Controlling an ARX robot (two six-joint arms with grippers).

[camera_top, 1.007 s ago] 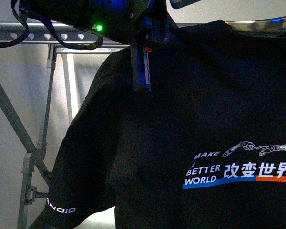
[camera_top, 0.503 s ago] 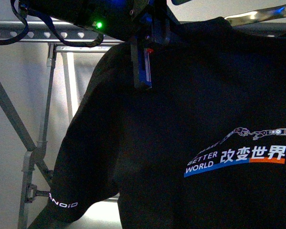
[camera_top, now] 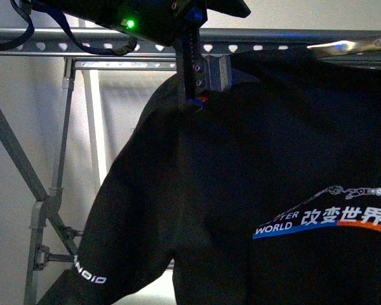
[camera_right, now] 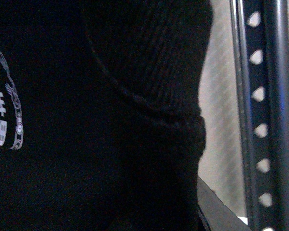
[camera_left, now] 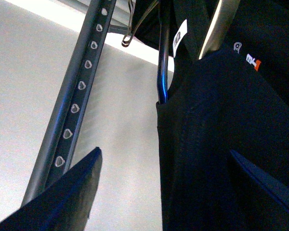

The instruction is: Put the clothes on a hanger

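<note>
The clothes (camera_top: 254, 178), a black T-shirt with the "BETTER WORLD" print (camera_top: 320, 221) and white sleeve lettering, hang high and fill the right of the front view. The hanger's top rail (camera_top: 51, 43) with heart-shaped holes runs behind them. My left gripper (camera_top: 200, 89) is open at the shirt's left shoulder, just under the rail. In the left wrist view its fingers (camera_left: 62, 202) straddle the shirt's edge (camera_left: 221, 125) without closing on it, with the rail (camera_left: 79, 86) beside them. My right gripper (camera_right: 183, 211) is shut on the clothes (camera_right: 86, 120) near the ribbed collar, mostly hidden by cloth, close to the rail (camera_right: 260, 115).
A shiny metal bar (camera_top: 349, 46) lies along the shirt's top right. A dark blue rod (camera_left: 161, 72) and a white label (camera_left: 180, 34) show by the collar. The rack's slanted brace (camera_top: 16, 159) and thin upright bars (camera_top: 95, 127) stand at the left before a pale wall.
The shirt's top has dropped below the rail and shifted right, showing more of the rail. My left gripper has risen and turned at the shoulder. The print has moved slightly right.
</note>
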